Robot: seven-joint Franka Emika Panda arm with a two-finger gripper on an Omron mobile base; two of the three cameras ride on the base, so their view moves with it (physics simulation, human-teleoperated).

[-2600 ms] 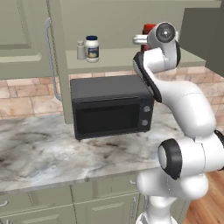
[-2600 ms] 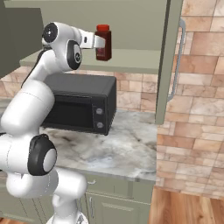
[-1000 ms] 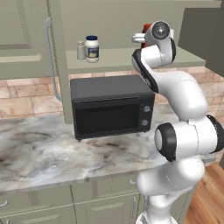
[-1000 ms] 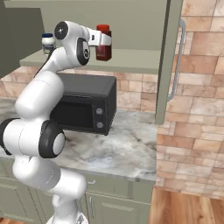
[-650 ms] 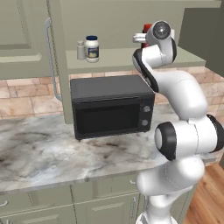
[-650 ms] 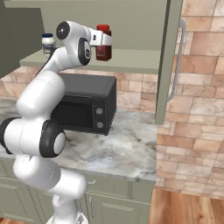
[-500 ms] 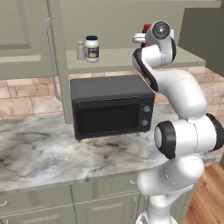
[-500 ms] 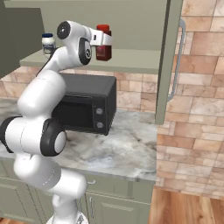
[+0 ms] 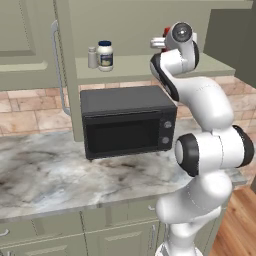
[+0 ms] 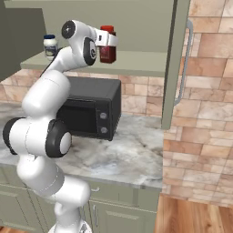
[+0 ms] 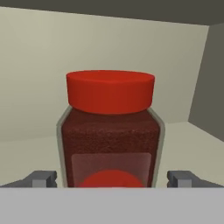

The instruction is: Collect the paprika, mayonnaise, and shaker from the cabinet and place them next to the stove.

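Observation:
The paprika [image 11: 110, 131], a dark red bottle with a bright red cap, stands upright on the shelf of the open cabinet [image 10: 136, 63]. My gripper [image 11: 111, 178] is open, with one fingertip [image 11: 41, 178] on each side of the bottle's lower body and a small gap to each. In the right base view the gripper [image 10: 109, 41] sits level with the paprika [image 10: 108, 48]. The mayonnaise [image 9: 105, 55], a white jar with a blue lid, and the small grey shaker [image 9: 92, 57] stand together at the shelf's left end. The stove is out of view.
A black microwave [image 9: 127, 120] sits on the marble counter [image 9: 50, 175] right under the shelf. The cabinet's open door [image 10: 175, 63] with its silver handle hangs to the right of the shelf. Another door [image 9: 30, 45] stands at the left. Drawers run below the counter.
Since the earliest frames the hand has pushed forward along the shelf until its fingers flank the paprika. Over the last second the arm has moved slightly.

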